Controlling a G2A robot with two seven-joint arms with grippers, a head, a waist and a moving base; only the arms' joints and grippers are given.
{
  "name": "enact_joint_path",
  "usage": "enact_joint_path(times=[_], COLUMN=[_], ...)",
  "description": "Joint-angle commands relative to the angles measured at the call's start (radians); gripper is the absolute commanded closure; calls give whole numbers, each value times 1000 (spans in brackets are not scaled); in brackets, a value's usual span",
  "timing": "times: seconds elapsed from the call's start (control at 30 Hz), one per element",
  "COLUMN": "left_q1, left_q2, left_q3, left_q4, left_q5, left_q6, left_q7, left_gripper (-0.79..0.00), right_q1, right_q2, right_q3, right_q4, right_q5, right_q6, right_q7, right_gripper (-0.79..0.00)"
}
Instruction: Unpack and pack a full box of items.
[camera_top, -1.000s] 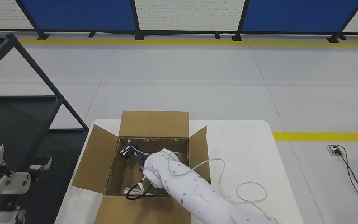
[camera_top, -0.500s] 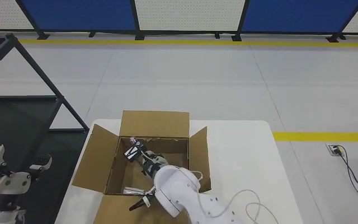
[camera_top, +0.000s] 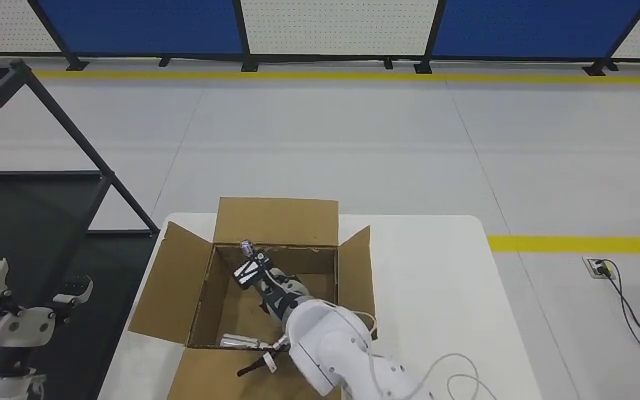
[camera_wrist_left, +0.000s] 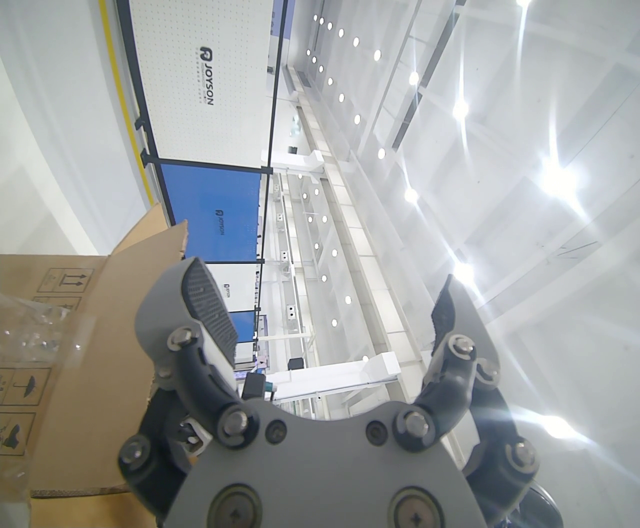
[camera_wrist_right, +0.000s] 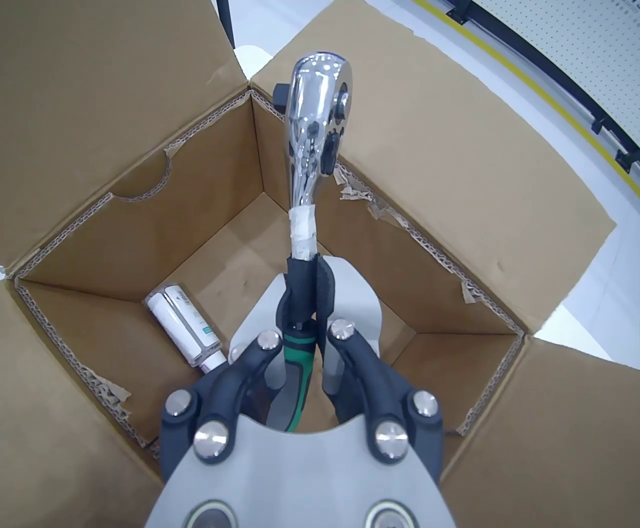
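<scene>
The right gripper (camera_wrist_right: 305, 295) pinches the black-and-green handle of a chrome ratchet wrench (camera_wrist_right: 312, 150) over the opening of the cardboard box (camera_wrist_right: 450, 165), which sits at the table's (camera_top: 430, 290) left edge. A white tube (camera_wrist_right: 182, 325) lies on the box floor, against a wall. The left gripper (camera_wrist_left: 330, 310) has its fingers spread around nothing, beside a box flap.

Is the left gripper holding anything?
No, the left gripper has its jaws wide apart with nothing between them.

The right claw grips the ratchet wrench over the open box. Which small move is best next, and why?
Probably raise the ratchet wrench higher, clear of the box walls: the right claw is shut on its handle, over the inside of the box, where a white tube lies.
</scene>
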Motion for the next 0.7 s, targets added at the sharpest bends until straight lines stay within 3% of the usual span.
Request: enact_joint_path(times=[0.0, 0.17, 0.4, 0.67], left_q1=[0, 0, 0, 0], left_q2=[0, 0, 0, 0], left_q3=[0, 0, 0, 0], left_q4=[0, 0, 0, 0], left_q5=[0, 0, 0, 0], left_q6=[0, 0, 0, 0], left_q7=[0, 0, 0, 0], left_gripper=[-785, -785, -785, -785], right_q1=[2, -42, -198, -328], right_q2=[-3, 4, 33, 56], right_q3=[15, 90, 241, 386], right_q4=[-19, -163, -447, -581], right_q5=[16, 23, 56, 129], right_q6=[-7, 12, -13, -63], right_q7=[-11, -32, -17, -26], right_gripper=[0, 0, 0, 0])
